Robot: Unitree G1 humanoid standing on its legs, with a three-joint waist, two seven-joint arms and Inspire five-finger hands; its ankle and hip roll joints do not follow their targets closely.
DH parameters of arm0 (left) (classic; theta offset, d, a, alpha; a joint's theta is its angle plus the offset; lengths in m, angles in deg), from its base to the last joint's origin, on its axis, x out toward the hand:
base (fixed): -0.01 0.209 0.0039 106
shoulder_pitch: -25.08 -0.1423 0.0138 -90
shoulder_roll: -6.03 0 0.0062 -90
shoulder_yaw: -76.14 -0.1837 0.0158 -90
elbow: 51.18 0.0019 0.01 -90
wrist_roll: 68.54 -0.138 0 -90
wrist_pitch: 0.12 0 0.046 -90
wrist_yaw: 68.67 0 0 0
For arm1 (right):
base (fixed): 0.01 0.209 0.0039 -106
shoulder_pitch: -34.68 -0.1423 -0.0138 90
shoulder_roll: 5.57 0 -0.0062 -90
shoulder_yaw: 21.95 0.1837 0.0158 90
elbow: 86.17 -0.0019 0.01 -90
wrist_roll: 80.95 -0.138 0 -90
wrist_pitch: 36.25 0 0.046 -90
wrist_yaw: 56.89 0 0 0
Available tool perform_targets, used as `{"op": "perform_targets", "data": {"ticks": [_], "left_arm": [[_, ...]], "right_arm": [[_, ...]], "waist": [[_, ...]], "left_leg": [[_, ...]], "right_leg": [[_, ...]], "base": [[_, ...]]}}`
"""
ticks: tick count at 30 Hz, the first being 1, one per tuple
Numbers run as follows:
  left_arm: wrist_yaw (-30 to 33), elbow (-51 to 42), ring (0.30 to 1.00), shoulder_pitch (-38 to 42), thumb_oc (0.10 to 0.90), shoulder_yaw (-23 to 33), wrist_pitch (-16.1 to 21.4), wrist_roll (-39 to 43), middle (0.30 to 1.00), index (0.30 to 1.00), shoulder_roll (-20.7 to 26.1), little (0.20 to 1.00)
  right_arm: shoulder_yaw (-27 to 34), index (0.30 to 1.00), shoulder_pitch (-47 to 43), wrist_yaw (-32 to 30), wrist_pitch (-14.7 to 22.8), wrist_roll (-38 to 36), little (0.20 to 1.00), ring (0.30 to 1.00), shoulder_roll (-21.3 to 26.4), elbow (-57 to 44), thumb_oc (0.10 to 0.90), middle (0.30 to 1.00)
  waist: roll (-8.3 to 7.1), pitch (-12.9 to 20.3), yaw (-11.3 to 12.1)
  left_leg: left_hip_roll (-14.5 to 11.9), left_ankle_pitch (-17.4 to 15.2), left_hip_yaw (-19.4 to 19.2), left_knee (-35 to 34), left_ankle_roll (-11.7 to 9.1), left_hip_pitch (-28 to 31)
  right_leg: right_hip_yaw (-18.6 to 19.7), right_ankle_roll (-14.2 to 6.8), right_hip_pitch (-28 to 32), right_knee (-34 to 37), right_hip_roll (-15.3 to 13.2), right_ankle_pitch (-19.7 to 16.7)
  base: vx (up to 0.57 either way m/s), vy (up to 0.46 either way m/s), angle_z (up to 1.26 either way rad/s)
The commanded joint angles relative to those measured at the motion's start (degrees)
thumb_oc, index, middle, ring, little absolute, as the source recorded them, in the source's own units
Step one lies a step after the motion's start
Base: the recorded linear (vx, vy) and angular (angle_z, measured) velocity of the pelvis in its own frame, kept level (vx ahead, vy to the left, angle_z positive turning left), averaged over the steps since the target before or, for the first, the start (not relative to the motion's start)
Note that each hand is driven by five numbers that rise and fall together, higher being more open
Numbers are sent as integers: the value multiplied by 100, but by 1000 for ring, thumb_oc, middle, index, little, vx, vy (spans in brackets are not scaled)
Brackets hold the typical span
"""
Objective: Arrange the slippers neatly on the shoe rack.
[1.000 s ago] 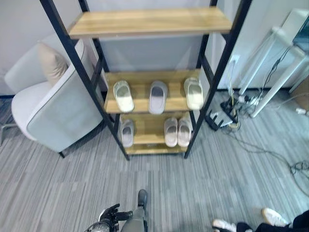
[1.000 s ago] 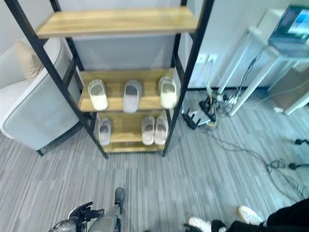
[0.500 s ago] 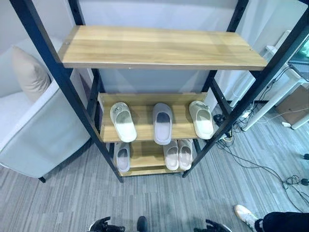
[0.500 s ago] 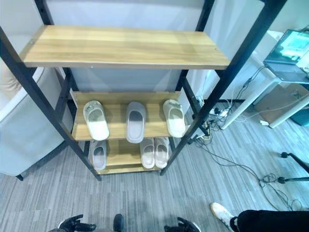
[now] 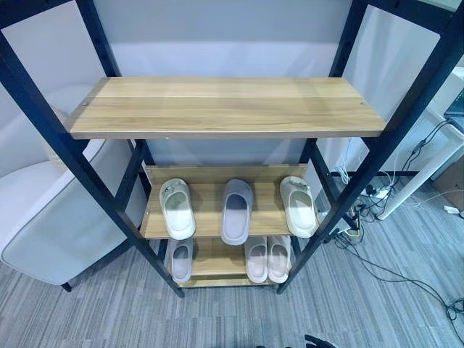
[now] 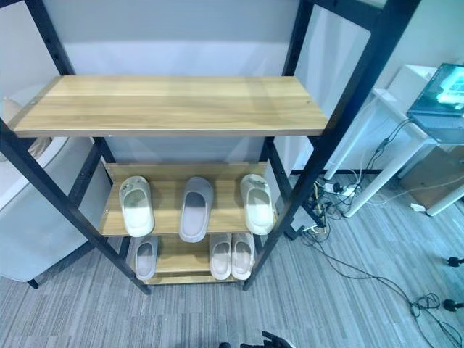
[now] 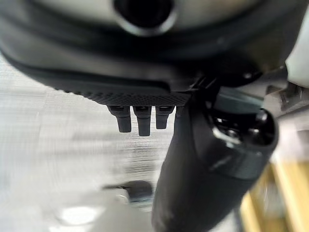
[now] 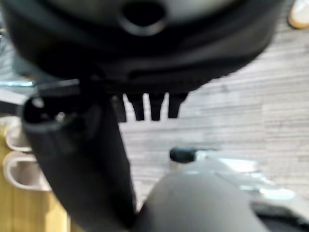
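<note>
While both hands hang low and hold nothing, left hand (image 7: 212,159) and right hand (image 8: 82,159) with fingers straight, you are just starting. Close ahead on the shoe rack (image 5: 225,105), the slippers (image 5: 237,210) sit apart. Step closer, then reach.

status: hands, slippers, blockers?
Left hand and right hand open, empty. Slippers on middle and bottom shelves of shoe rack. No blocker seen.
</note>
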State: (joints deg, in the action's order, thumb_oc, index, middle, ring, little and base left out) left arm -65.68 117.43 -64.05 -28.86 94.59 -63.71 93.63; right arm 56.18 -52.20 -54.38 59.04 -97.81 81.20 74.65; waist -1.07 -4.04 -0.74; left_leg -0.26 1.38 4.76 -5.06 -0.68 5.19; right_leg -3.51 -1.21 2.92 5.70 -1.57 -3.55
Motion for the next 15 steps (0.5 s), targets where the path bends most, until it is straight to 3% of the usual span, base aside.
{"op": "perform_targets", "data": {"ticks": [1,5,7,9,11,15], "left_arm": [[-139,49,900,515,800,-144,159,-28,900,900,-382,900],[-64,-42,900,570,800,-99,207,128,900,900,-325,900],[22,-116,900,609,800,-122,265,145,900,900,-304,900],[37,-135,900,609,800,-137,277,131,900,900,-295,900],[38,-115,900,611,800,-181,269,69,900,900,-298,900],[43,99,900,601,800,-263,240,-79,900,900,-297,900]], "right_arm": [[-231,900,-233,165,-23,17,900,900,78,166,800,900],[-234,900,-336,119,5,-26,900,900,149,98,800,900],[-295,900,-446,90,91,-68,900,900,205,-101,800,900],[-321,900,-455,86,103,-79,900,900,222,-140,800,900],[-413,900,-489,92,130,-34,900,900,260,-176,800,900],[-569,900,-684,118,193,22,900,900,270,-429,800,900]], "waist": [[173,-88,130],[200,-272,73],[130,-486,37],[109,-539,55],[54,-614,130],[-74,-647,250]], "left_leg": [[121,23,92,41,-163,-280],[106,-37,37,395,-201,-514],[111,-220,-179,1162,-339,-992],[84,-211,-253,1381,-393,-1142],[-61,-103,-312,1433,-414,-1367],[-376,276,75,1175,-501,-1915]], "right_leg": [[-548,-257,213,-470,42,838],[-517,-196,-16,-779,13,934],[-443,-148,-151,-859,-47,950],[-433,-131,-129,-847,-69,950],[-415,-140,-22,-783,-92,963],[-207,-269,166,-721,-123,1087]], "base": [[-46,-50,9],[-81,-33,5],[-91,-3,2],[2,26,-3],[77,52,-8],[139,124,-11]]}}
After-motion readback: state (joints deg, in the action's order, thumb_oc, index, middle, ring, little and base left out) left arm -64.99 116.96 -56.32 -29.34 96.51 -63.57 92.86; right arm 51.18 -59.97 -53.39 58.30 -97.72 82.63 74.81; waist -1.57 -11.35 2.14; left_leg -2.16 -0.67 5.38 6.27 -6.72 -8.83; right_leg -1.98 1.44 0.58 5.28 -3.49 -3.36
